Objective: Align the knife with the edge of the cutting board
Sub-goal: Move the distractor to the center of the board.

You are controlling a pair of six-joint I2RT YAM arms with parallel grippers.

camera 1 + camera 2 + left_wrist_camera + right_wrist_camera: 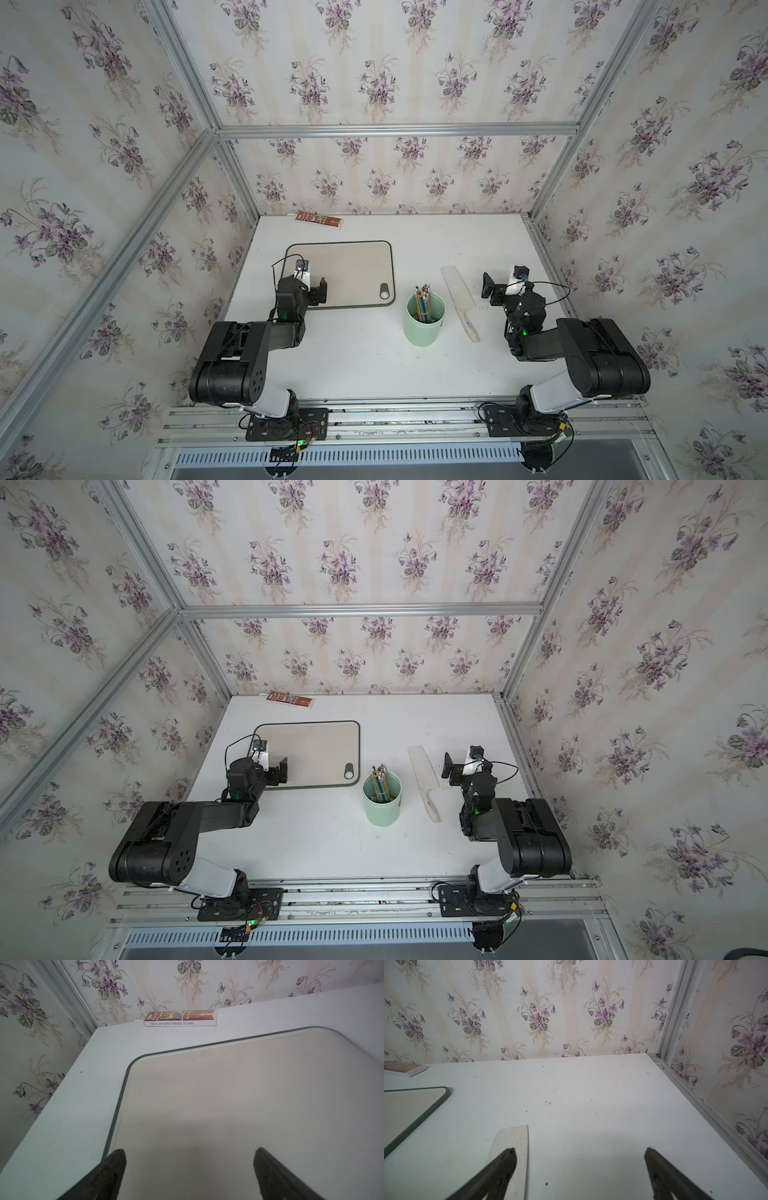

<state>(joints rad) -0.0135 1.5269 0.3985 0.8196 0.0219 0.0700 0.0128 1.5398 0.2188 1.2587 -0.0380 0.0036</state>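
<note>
the pencil cup [424, 320] stands upright between the cutting board [349, 266] and the knife [459, 302], near both, barring the straight way to the board's near corner. behind the cup the table [436, 237] lies open to the back wall [395, 183], with only a flat box [320, 220] beyond the board's far edge. right of the knife the table is open too, beneath the wide-spread right gripper [579, 1151].

table [365, 361]: white; I see it at lower centre in both top views
cutting board [349, 266]: flat, left of centre
knife [460, 301]: flat, right of centre, well apart from board
green cup [424, 332]: upright between them
box [320, 220]: far edge, upper left
</note>
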